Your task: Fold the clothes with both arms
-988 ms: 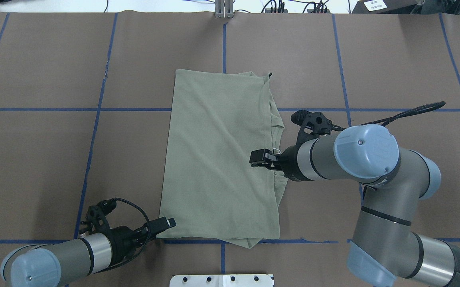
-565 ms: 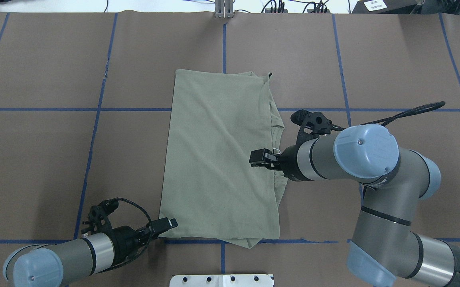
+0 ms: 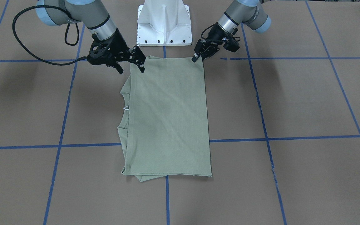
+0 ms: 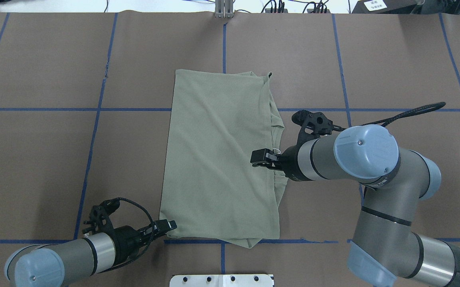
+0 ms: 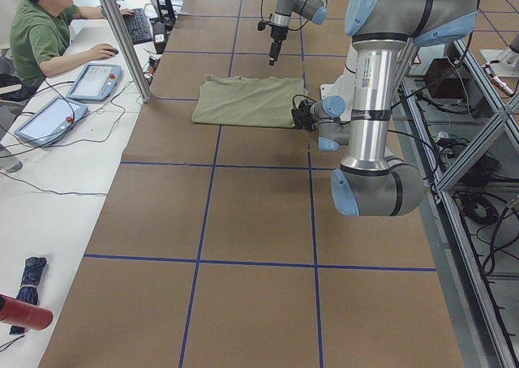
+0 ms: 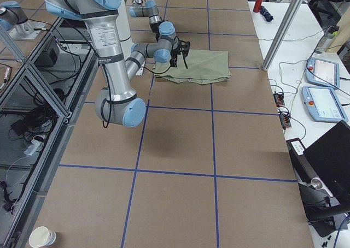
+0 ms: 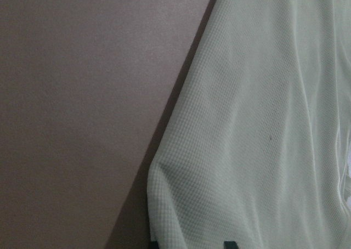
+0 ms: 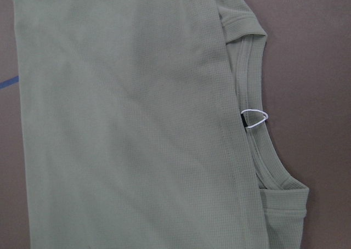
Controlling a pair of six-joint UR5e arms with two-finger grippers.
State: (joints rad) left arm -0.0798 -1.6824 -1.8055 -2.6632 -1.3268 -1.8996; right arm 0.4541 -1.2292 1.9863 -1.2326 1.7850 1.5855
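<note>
The left arm [image 4: 74, 255] reaches in low along the near left of the brown table [image 4: 34, 159], which is crossed by blue tape lines [image 4: 94, 119]. The left gripper [image 4: 169, 226] sits at the near left corner of the shirt [image 4: 218, 159]. In the left wrist view its two dark fingertips [image 7: 230, 243] show well apart at the bottom edge, with the cloth's corner lying between them. The jaws stand open and do not pinch the cloth.

The pale green shirt lies flat in the middle of the table, folded into a long rectangle that runs from near to far. Its left edge is straight. Its near edge rests along a blue tape line, and a lower layer peeks out there. The neck opening [image 8: 249, 95] is on the shirt's right side, half covered by the folded top layer, and a small white loop [image 8: 255, 118] sticks out at the collar.

The right gripper [image 3: 131, 70] hangs over the shirt's right edge, close by the neck opening. Its fingers point down at the cloth and are spread wide with nothing between them. The right arm [image 4: 365, 151] bends in from the near right corner, and a black cable [image 3: 20, 34] loops off its wrist. The white base [image 3: 164, 22] stands at the table's near edge, in line with the shirt.
</note>
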